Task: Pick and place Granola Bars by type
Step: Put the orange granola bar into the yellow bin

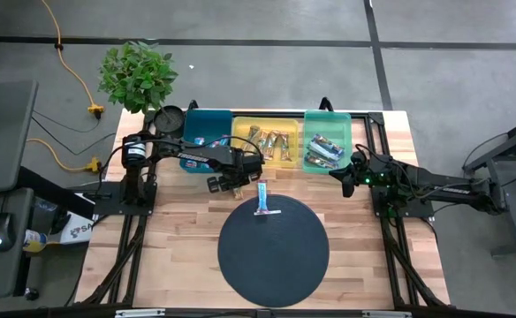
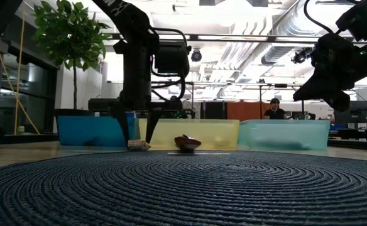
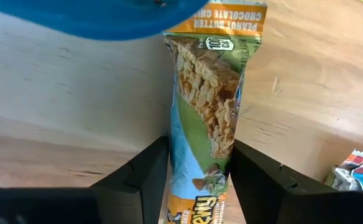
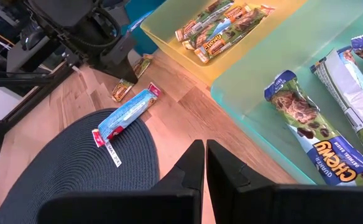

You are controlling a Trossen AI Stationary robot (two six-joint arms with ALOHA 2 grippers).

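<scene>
High view: the left gripper [image 1: 225,183] hides its tan-brown bar [image 3: 207,106] on bare wood near the teal tray [image 1: 207,124]. Left wrist view: fingers [image 3: 138,180] flank that bar, contact unclear. Right wrist view: right gripper [image 4: 204,163] closed, empty; blue bar [image 4: 127,114] straddles the mat [image 4: 76,168] edge.

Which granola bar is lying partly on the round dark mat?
The blue-wrapped bar, stretched across the mat's far edge. The other loose bar, in a tan and green wrapper, lies on bare wood between the left end effector's fingers; the rest are in trays.
</scene>
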